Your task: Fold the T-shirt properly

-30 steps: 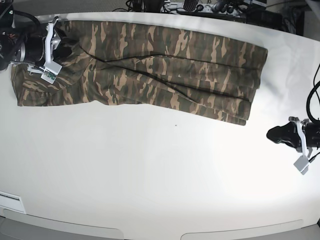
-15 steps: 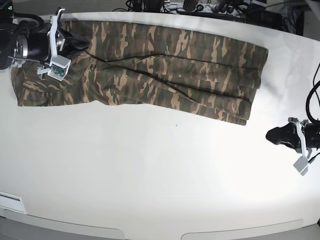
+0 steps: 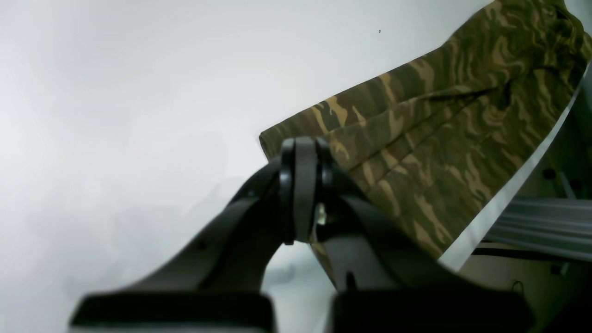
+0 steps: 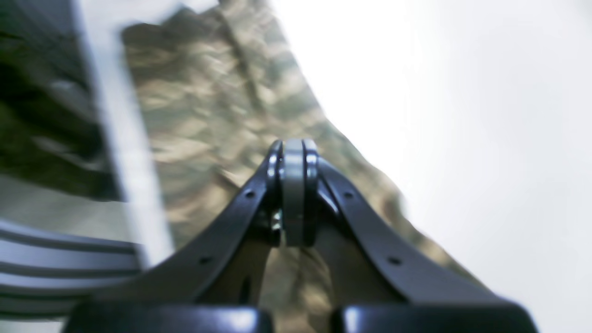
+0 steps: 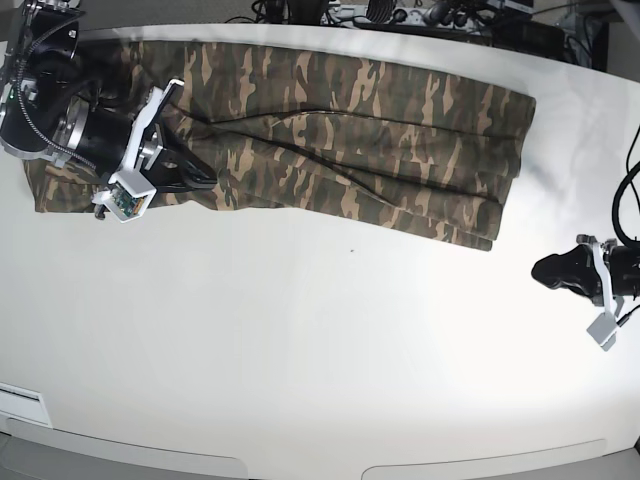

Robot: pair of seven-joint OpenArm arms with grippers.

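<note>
One white table [image 5: 320, 350] is seen, with the T-shirt [image 5: 330, 130] spread in a long folded band along its far edge. The right gripper [image 5: 205, 178] is clenched over the cloth's near edge, nothing gripped. The left gripper [image 5: 545, 270] is clenched empty, well apart.

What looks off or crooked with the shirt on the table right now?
The T-shirt lies folded into a long band that runs askew along the table's far edge, with creases and stepped, uneven layers at its right end.
</note>
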